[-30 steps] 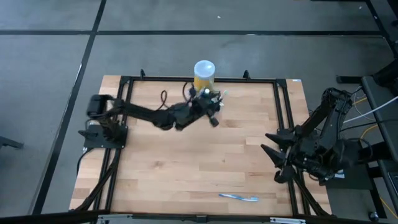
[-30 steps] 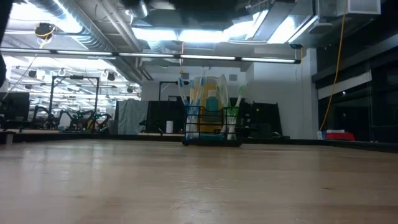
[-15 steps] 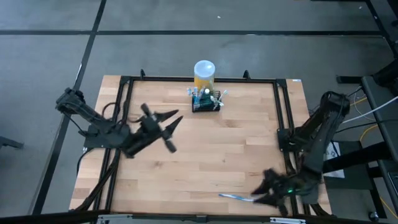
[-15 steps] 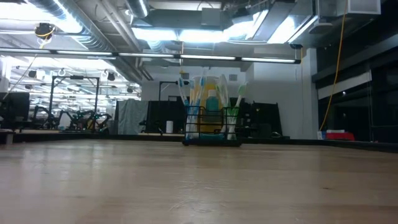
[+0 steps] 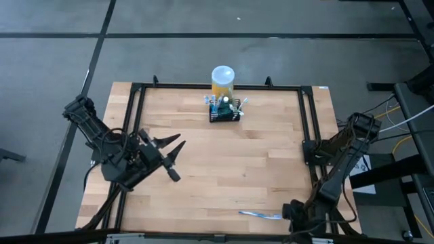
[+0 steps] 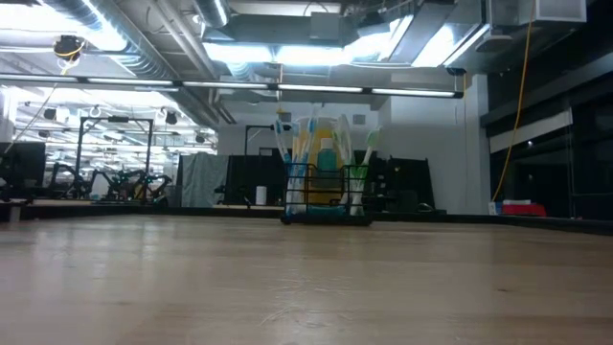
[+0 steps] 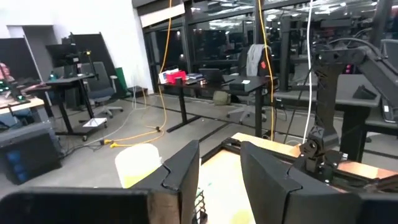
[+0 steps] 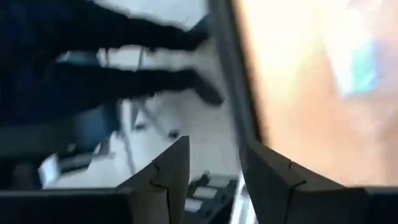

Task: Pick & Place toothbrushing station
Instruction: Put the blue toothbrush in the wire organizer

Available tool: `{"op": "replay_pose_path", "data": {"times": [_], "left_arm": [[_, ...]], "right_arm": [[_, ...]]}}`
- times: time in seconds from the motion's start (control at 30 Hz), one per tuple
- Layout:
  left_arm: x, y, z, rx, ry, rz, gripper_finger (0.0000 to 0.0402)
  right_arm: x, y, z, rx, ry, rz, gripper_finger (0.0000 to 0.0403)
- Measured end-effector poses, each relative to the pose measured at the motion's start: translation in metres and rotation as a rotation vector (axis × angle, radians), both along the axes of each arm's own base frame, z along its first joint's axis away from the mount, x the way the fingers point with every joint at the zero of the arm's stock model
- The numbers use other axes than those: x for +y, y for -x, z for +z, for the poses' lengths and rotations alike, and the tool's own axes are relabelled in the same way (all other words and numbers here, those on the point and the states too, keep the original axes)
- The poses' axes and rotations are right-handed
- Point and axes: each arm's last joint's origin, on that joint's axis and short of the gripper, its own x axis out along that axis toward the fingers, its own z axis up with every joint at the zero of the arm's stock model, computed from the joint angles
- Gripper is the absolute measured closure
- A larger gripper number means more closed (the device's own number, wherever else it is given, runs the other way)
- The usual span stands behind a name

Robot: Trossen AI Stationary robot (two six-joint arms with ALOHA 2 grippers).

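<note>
Toothbrushing station (image 5: pixel 224 112) sits at the table's far edge, centre, upright, toothbrushes standing in the black mesh holder. Yellow cylinder with white round top (image 5: pixel 222 80) is right behind it, touching or nearly so; can't tell which. In the low view the station (image 6: pixel 325 189) shows against the room background, nothing gripping it.

Left gripper (image 5: pixel 175 154) hangs over the left part of the table, well apart from the station, fingers spread, empty. Left wrist view confirms a gap between the fingers (image 7: pixel 180 177), nothing in it.

Right gripper (image 5: pixel 291 211) is down at the near right corner, just beside a loose blue toothbrush (image 5: pixel 260 215) lying flat on the wood. Right wrist view shows its fingers (image 8: pixel 168 174) apart, nothing between them; the picture is motion-blurred.
</note>
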Motion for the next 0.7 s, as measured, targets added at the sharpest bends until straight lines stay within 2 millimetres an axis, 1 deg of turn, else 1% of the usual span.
{"op": "replay_pose_path", "data": {"times": [0.1, 0.27, 0.43, 0.7], "left_arm": [[-0.001, 0.002, 0.0, -0.002, 0.003, -0.006, 0.0288], [-0.003, 0.003, 0.0, 0.002, -0.002, -0.013, 0.0288], [-0.003, 0.002, 0.0, 0.002, -0.003, -0.015, 0.0288], [-0.004, 0.005, 0.001, 0.018, -0.021, -0.026, 0.0288]], "right_arm": [[-0.006, -0.001, -0.004, -0.015, 0.087, -0.046, 0.0259], [-0.019, 0.001, -0.012, 0.018, 0.23, -0.117, 0.0259], [-0.022, 0.001, -0.013, -0.017, 0.275, -0.167, 0.0259], [-0.017, 0.001, -0.029, 0.051, 0.305, -0.128, 0.0259]]}}
